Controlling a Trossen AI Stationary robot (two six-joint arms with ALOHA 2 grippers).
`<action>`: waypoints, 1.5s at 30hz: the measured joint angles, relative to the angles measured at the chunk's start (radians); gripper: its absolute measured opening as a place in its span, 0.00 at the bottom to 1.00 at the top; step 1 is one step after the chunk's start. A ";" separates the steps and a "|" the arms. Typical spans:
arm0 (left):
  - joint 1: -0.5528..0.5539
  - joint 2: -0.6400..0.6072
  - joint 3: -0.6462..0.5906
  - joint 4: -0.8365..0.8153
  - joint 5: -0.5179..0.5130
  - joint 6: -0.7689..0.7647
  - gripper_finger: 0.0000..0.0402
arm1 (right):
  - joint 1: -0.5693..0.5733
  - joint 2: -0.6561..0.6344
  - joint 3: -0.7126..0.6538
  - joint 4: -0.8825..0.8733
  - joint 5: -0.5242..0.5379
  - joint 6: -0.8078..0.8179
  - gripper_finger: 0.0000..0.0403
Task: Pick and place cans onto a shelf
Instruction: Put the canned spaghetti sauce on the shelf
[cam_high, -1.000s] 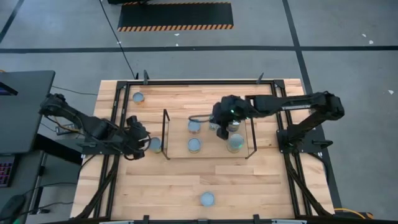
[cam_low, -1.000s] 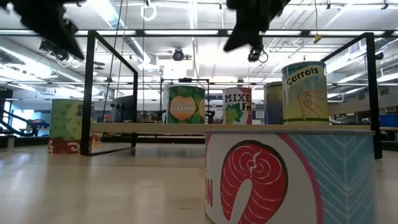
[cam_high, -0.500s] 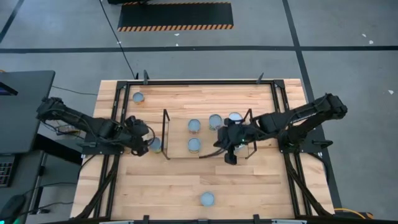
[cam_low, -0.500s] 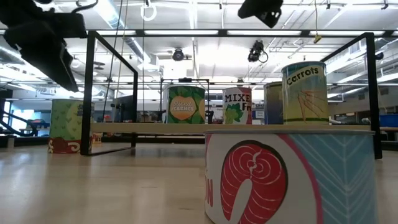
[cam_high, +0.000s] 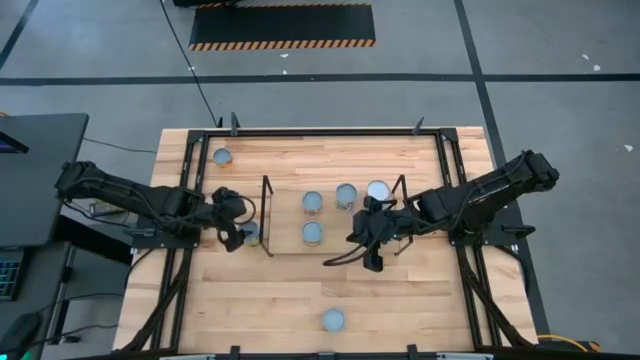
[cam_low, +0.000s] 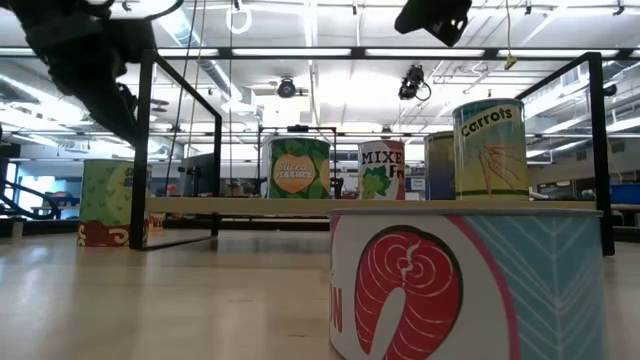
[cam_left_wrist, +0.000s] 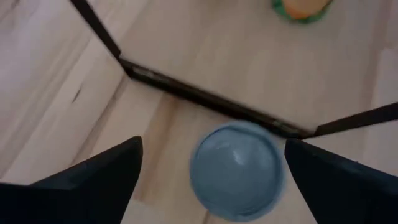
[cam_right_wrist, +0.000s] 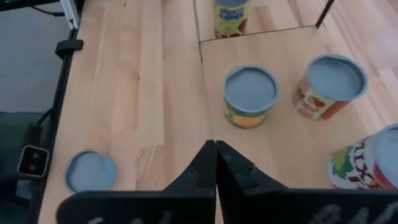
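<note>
The shelf (cam_high: 290, 246) lies mid-table with several cans on its board, among them a green-labelled can (cam_low: 298, 167), a mixed-fruit can (cam_low: 382, 170) and a carrots can (cam_low: 490, 150). A blue-topped can (cam_left_wrist: 236, 168) stands on the table (cam_high: 280, 290) just outside the shelf's left wire frame (cam_left_wrist: 205, 102). My left gripper (cam_left_wrist: 212, 149) is open, tilted down at this can (cam_high: 250, 233), a finger on either side, apart from it. My right gripper (cam_right_wrist: 215, 155) is shut and empty above the shelf's near right part (cam_high: 372, 262).
A salmon-labelled can (cam_low: 470, 285) stands by the table's near edge (cam_high: 333, 320). Another can (cam_high: 222, 157) is at the far left. Black frame rails (cam_high: 185, 180) run along the table's sides. Bare wood lies between the shelf and the near edge.
My right gripper has drawn back from the far right of the shelf toward the near edge, uncovering two cans that stand there. My left gripper has sunk and swung toward the can beside the shelf's left frame.
</note>
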 joint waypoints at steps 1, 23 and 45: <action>-0.007 0.001 -0.017 0.006 -0.003 -0.007 0.99 | 0.005 0.000 0.000 0.000 0.000 0.000 0.01; -0.075 0.001 -0.176 0.166 0.028 -0.018 0.90 | 0.013 0.000 0.000 -0.008 0.000 -0.009 0.02; -0.076 0.001 -0.159 0.135 0.024 -0.057 0.04 | 0.014 0.000 0.000 -0.008 0.000 -0.003 0.02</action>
